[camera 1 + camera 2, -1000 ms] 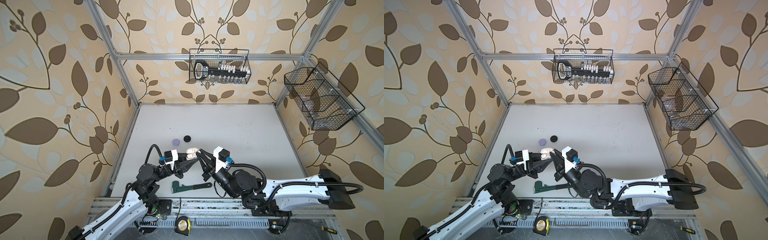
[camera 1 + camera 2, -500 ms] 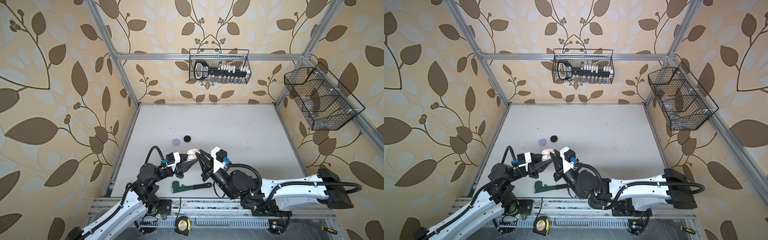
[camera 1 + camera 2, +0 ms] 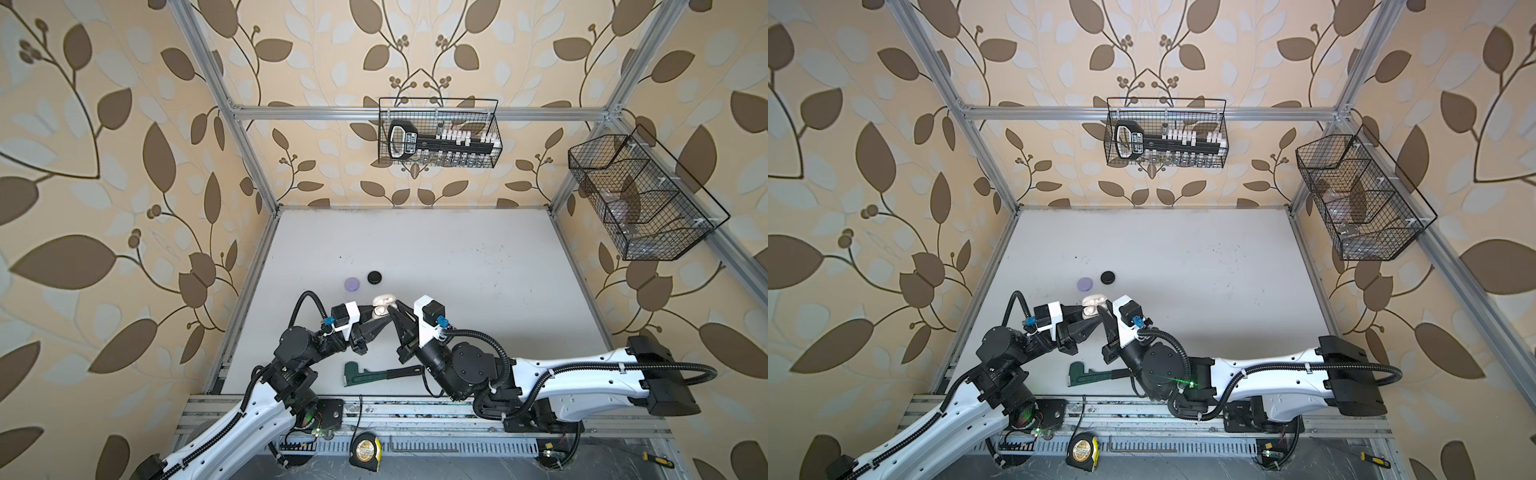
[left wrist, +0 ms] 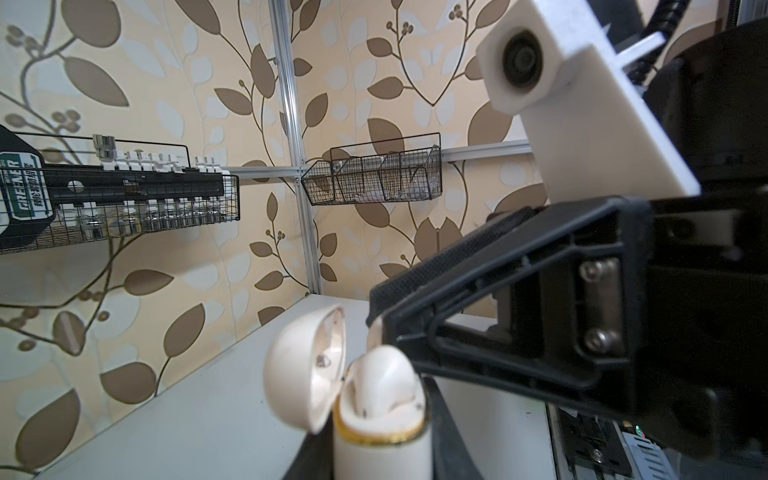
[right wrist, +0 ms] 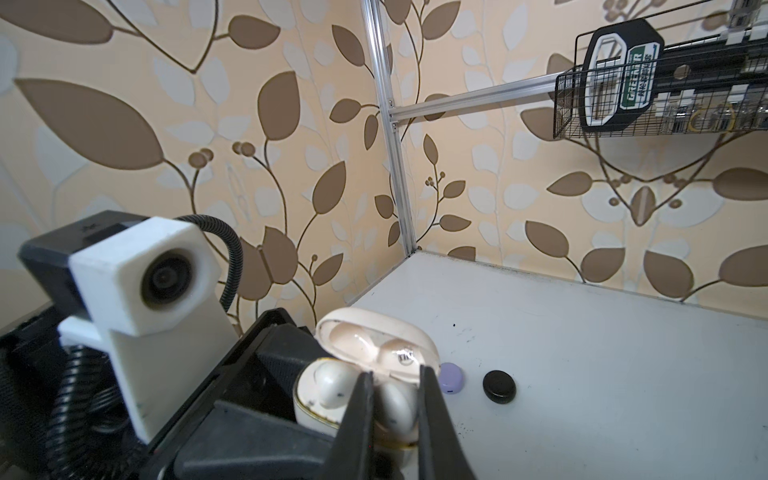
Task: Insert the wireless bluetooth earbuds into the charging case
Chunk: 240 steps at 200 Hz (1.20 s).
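White tabletop (image 3: pixel 457 257), leaf-papered walls (image 3: pixel 124 166). My left gripper (image 3: pixel 374 312) is clamped tight on the open cream charging case (image 5: pixel 374 345), lid tipped back. My right gripper (image 5: pixel 395 384) pinches a white earbud (image 5: pixel 392 411) at the case's mouth; second earbud (image 5: pixel 328 382) sits seated beside it.

Table (image 3: pixel 457 266): lilac case (image 3: pixel 352 284), black case (image 3: pixel 374 277), wrench (image 3: pixel 376 371)

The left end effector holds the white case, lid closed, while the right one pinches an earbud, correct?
No, the lid is open, as the right wrist view shows. Left end effector on case, right end effector on earbud: correct.
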### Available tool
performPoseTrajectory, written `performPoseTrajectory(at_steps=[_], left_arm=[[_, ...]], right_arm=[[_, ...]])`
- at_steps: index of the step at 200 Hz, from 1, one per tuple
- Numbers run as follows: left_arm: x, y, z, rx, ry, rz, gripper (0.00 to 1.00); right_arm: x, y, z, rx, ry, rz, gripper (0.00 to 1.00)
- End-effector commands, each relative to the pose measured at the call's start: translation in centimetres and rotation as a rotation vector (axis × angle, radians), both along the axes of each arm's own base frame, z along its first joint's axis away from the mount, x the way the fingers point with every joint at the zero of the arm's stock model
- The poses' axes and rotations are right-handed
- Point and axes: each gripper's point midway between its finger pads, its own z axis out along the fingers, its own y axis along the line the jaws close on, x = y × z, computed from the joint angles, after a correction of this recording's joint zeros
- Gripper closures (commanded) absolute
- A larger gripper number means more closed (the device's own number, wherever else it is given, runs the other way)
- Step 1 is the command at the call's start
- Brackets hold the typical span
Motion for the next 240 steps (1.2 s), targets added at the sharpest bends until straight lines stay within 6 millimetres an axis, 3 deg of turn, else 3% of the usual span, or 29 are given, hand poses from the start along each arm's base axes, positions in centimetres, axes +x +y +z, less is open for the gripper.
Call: performPoseTrajectory(at_steps=[1, 31, 72, 98, 123, 139, 161, 180, 240], left_arm=[[-0.9, 1.3, 4.9, -0.101, -0.142, 0.034, 1.0], [-1.0, 1.4, 4.8, -0.109, -0.145, 0.035, 1.0], [-0.8, 1.3, 4.4, -0.099, -0.137, 0.037, 1.0], [-1.4, 1.1, 4.2, -0.087, -0.148, 0.013, 1.0], [-2.4, 0.4, 3.5, -0.037, -0.173, -0.053, 1.0], [-3.2, -0.1, 3.0, -0.011, -0.195, -0.108, 1.0], [-4.6, -0.8, 2.8, 0.016, -0.223, -0.204, 1.0], [-5.1, -1.2, 2.6, 0.027, -0.218, -0.253, 1.0], [-4.3, -2.0, 1.5, 0.057, -0.155, -0.277, 1.0]], right_arm=[[-1.5, 2.0, -1.6, -0.09, 0.009, 0.08, 0.9], [-1.7, 1.7, -0.7, -0.08, 0.007, 0.101, 0.72], [-2.6, 1.1, 1.4, -0.067, -0.012, 0.165, 0.7], [-1.6, -1.8, 2.5, -0.055, -0.012, 0.075, 0.68], [-0.8, -5.4, 4.8, 0.003, -0.015, 0.03, 0.7], [0.8, -6.5, 4.6, 0.03, 0.036, 0.041, 0.7], [3.7, -5.7, 1.6, 0.015, 0.162, 0.117, 0.69], [4.2, -4.1, 0.0, 0.02, 0.223, 0.224, 0.68], [1.9, -0.2, 1.0, 0.047, 0.183, 0.451, 0.68]])
